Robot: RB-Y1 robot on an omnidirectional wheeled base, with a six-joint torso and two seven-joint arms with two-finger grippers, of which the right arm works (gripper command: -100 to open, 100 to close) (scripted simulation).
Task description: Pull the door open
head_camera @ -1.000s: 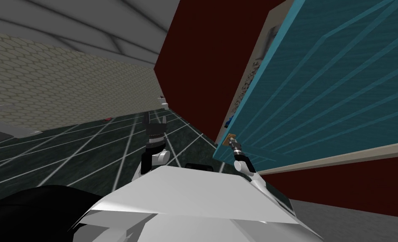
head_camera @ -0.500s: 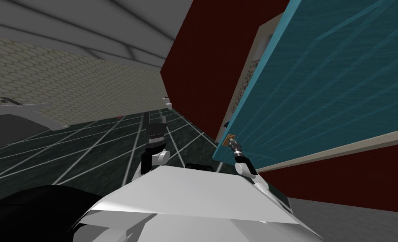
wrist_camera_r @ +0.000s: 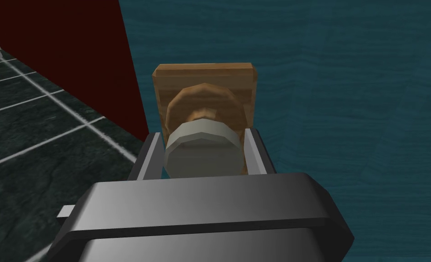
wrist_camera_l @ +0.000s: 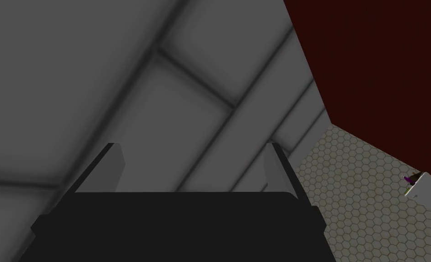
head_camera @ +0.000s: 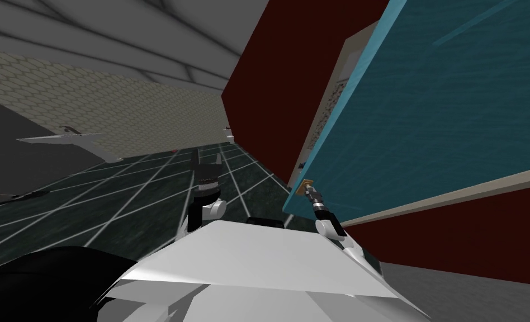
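- The teal door (head_camera: 437,112) stands ajar. Its free edge is swung clear of the pale door frame (head_camera: 342,72), which is set in a dark red wall (head_camera: 269,95).
- Between that edge and the frame, a narrow strip of the opening shows. What lies beyond it is too small to tell.
- The door knob (wrist_camera_r: 203,154) is round and pale grey. It sits on a brown collar on a wooden backplate (wrist_camera_r: 205,79), which is mounted on the door's face close to the free edge.
- The right gripper (wrist_camera_r: 204,133) is at the knob. Its fingers (wrist_camera_r: 148,154) pinch the knob from both sides, one blade pressed against each flank.
- The gripper's dark body sits just behind the knob, in line with it.
- In the head view, the right gripper (head_camera: 310,191) meets the door at the free edge, where the small brown plate shows. The forearm slants up to it from below.
- The left gripper (head_camera: 207,163) is held upright over the dark tiled floor (head_camera: 118,195), well apart from the door and on the far side of the red wall's corner from it.
- Its fingers (wrist_camera_l: 112,166) are spread wide and touch no object.
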